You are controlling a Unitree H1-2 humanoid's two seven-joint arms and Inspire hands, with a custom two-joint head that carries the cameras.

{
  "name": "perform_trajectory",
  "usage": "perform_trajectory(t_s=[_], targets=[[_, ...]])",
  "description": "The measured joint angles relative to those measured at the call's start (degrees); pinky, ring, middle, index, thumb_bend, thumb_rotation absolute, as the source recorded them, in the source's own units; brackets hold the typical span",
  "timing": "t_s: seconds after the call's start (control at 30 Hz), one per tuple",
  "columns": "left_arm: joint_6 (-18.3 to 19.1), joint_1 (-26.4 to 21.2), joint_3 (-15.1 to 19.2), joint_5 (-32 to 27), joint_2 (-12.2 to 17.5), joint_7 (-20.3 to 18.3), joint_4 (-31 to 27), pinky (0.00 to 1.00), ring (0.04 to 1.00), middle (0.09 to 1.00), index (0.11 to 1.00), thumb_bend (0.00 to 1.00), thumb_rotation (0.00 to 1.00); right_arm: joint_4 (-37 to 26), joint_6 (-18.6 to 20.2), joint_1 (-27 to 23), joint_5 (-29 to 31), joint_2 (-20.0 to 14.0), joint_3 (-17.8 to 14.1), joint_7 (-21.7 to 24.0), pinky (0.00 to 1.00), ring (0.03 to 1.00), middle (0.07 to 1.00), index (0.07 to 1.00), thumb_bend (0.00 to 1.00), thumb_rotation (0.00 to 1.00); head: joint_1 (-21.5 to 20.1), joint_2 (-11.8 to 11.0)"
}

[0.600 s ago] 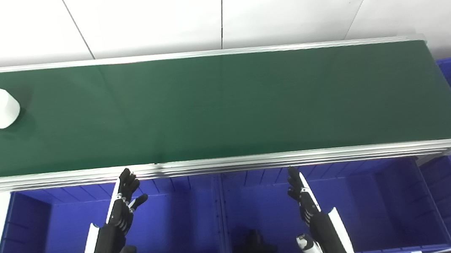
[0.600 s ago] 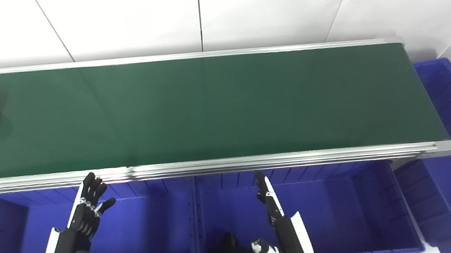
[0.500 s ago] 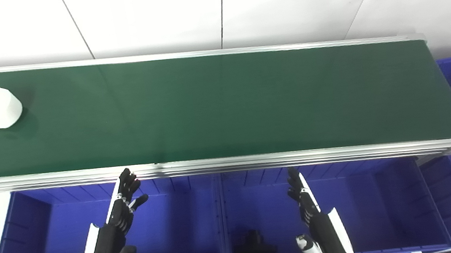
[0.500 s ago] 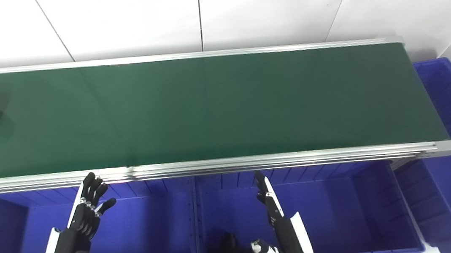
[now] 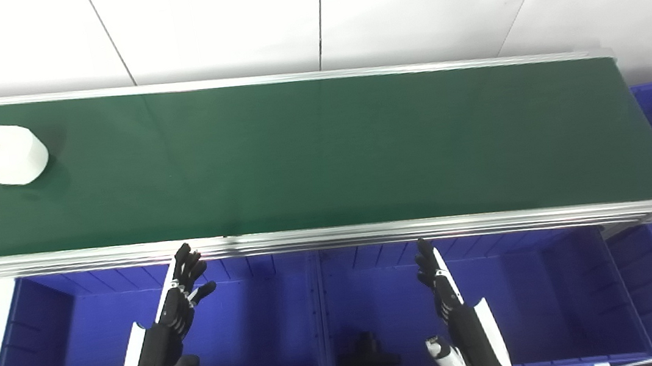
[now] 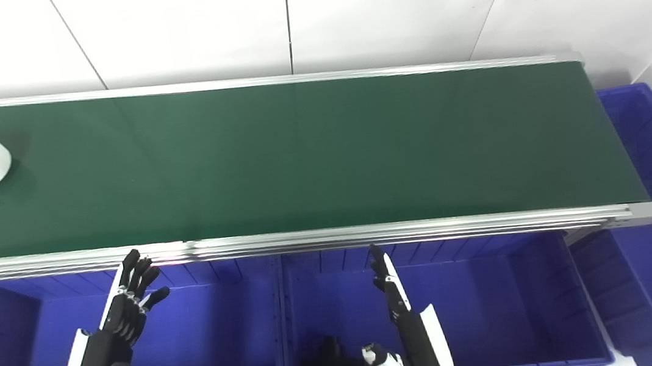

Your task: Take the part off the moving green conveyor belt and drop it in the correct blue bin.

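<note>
**White part rides the belt, both hands empty**

While the white part point(image 5: 8, 155) sits at the far left of the green conveyor belt point(image 5: 322, 152), it has drifted a little rightward since the earlier frames. Below the belt, the left blue bin point(image 5: 44, 350) holds nothing visible; the middle blue bin point(image 5: 559, 291) holds a small black part point(image 5: 367, 353). Left hand point(image 5: 182, 291) and right hand point(image 5: 438, 277) hover over those bins, fingers spread, holding nothing, barely moved.

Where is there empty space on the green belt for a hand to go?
Almost everywhere: the green belt is bare from the white part at its far left to its right end. Below its rail, the left hand and right hand hang open over blue bins.
</note>
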Motion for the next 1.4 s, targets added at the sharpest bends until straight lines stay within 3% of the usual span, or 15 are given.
perform_trajectory(t_s=[1.1, 1.17, 1.23, 1.33, 1.37, 1.4], targets=[[0.0, 0.0, -0.3, -0.4, -0.1, 0.3, 0.4, 0.86, 0.956, 0.98, 1.0, 1.0, 0.99, 0.4, 0.0, -0.2, 0.3, -1.1, 1.2, -1.1, 0.95, 0.976, 1.0, 1.0, 1.0, 0.97, -0.2, 0.0], [0.0, 0.0, -0.3, -0.4, -0.1, 0.3, 0.4, 0.85, 0.952, 0.977, 1.0, 1.0, 0.99, 0.4, 0.0, -0.2, 0.3, -1.3, 1.2, -1.1, 0.95, 0.977, 1.0, 1.0, 1.0, 0.97, 0.3, -0.9], [-0.5, 0.0, -0.4, -0.2, -0.1, 0.4, 0.7, 0.84, 0.941, 0.972, 1.0, 1.0, 0.99, 0.5, 0.0, -0.2, 0.3, -1.5, 1.3, -1.3, 0.95, 0.982, 1.0, 1.0, 1.0, 0.97, 3.1, -4.1], [-1.9, 0.0, -0.8, 0.2, -0.3, 0.8, 2.4, 0.83, 0.935, 0.971, 1.0, 1.0, 1.0, 1.6, 0.0, -0.2, 0.7, -2.0, 1.8, -2.2, 0.97, 0.995, 1.0, 1.0, 1.0, 0.97, 5.1, -5.8], [-2.2, 0.0, -1.0, 0.3, -0.5, 1.0, 3.1, 0.83, 0.934, 0.97, 1.0, 1.0, 1.0, 2.2, 0.0, -0.2, 1.1, -2.3, 2.0, -2.2, 0.98, 0.998, 1.0, 1.0, 1.0, 0.97, 6.7, -7.5], [-2.3, 0.0, -1.3, 0.4, -0.6, 1.2, 3.7, 0.83, 0.932, 0.966, 1.0, 1.0, 1.0, 2.5, 0.0, -0.3, 1.4, -2.7, 2.3, -2.3, 0.97, 0.996, 1.0, 1.0, 1.0, 0.96, 6.7, -7.6]])
